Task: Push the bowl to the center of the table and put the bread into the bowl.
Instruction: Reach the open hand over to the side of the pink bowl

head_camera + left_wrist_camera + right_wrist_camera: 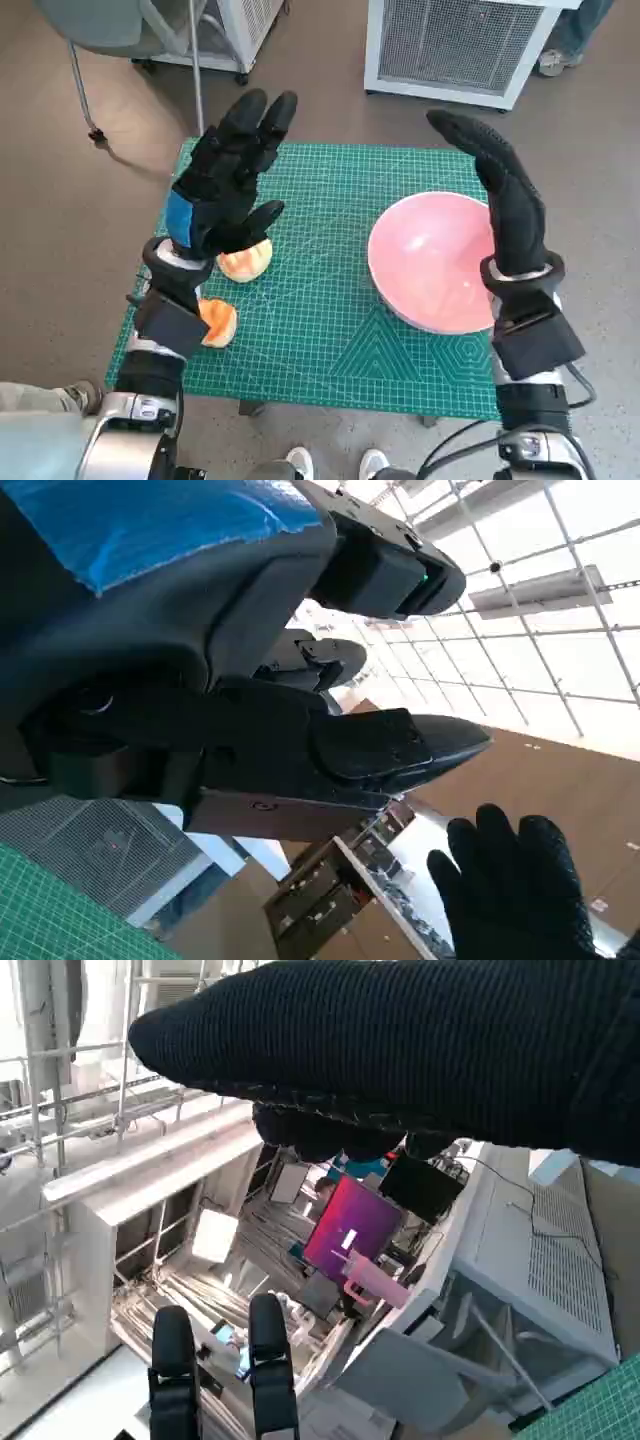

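Observation:
A pink bowl (435, 262) sits empty on the right part of the green cutting mat (330, 300). Two pieces of bread lie on the mat's left: one (246, 261) just under my left hand, the other (217, 322) near the left edge, half hidden by my left forearm. My left hand (225, 175) is raised above the mat's left side, fingers spread, holding nothing. My right hand (505, 190) is raised at the bowl's right rim, fingers straight and empty. The left wrist view shows the left hand's black fingers (380, 745) and the gloved right hand (515, 895) beyond.
A white cabinet (460, 45) stands on the floor beyond the table, and a chair (120, 30) at the back left. Shoes show below the table's near edge (335, 465). Both wrist views look out at the room, not the table.

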You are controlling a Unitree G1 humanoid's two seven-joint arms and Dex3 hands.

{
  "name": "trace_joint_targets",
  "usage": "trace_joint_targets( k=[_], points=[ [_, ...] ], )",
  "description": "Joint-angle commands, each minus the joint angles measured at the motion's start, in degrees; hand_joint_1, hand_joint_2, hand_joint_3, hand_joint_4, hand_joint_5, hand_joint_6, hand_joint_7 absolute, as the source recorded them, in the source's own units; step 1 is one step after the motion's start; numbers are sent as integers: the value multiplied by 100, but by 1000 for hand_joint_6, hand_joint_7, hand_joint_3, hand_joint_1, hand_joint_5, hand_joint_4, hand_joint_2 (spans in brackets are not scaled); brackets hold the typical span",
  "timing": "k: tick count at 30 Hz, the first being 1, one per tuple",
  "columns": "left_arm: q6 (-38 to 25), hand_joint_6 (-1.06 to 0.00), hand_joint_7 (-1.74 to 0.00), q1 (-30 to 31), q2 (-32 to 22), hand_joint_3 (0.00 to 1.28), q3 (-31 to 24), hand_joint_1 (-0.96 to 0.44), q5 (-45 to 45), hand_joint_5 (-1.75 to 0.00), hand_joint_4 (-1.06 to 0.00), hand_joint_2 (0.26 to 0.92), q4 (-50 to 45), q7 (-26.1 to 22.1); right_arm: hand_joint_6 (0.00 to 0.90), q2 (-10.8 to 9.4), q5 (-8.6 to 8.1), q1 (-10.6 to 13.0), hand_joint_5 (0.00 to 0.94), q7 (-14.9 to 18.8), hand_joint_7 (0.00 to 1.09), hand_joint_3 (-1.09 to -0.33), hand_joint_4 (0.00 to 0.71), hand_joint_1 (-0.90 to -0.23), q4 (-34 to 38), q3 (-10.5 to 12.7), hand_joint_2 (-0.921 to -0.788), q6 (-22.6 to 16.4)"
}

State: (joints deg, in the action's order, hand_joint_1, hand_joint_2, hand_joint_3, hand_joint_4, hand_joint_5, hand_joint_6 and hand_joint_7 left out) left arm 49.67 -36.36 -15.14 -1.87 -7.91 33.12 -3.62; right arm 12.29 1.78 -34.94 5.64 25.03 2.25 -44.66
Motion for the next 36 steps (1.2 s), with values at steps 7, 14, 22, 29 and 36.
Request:
trace_joint_targets(
  k=[7, 14, 22, 29, 36],
  points=[
    [-74, -397, -14, 124, -17, 308, -13, -218, 101, -1, -263, 921, -201, -44, -1, -12, -197, 141, 0, 122, 556, -850, 208, -642, -32, 39, -921, 87],
    [-54, -397, -13, 133, -10, 308, -9, -218, 91, -1, -264, 921, -183, -36, -1, -21, -253, 190, 0, 138, 570, -849, 207, -644, -61, 54, -921, 88],
    [-50, -398, -12, 180, 4, 308, -3, -217, 88, -2, -265, 921, -208, -31, -1, 5, -310, 283, 0, 167, 576, -846, 207, -642, -134, 91, -921, 91],
    [-51, -398, -11, 282, 21, 309, -3, -215, 105, -1, -266, 921, -293, -30, -1, 247, -500, 430, 1, 234, 578, -847, 209, -636, -118, 382, -921, 45],
    [-33, -399, -10, 437, 6, 309, -39, -208, 118, -2, -268, 921, -390, -11, -1, 501, -71, 619, 5, -431, 569, -834, 217, -630, 629, 924, -921, -262]
  ],
)
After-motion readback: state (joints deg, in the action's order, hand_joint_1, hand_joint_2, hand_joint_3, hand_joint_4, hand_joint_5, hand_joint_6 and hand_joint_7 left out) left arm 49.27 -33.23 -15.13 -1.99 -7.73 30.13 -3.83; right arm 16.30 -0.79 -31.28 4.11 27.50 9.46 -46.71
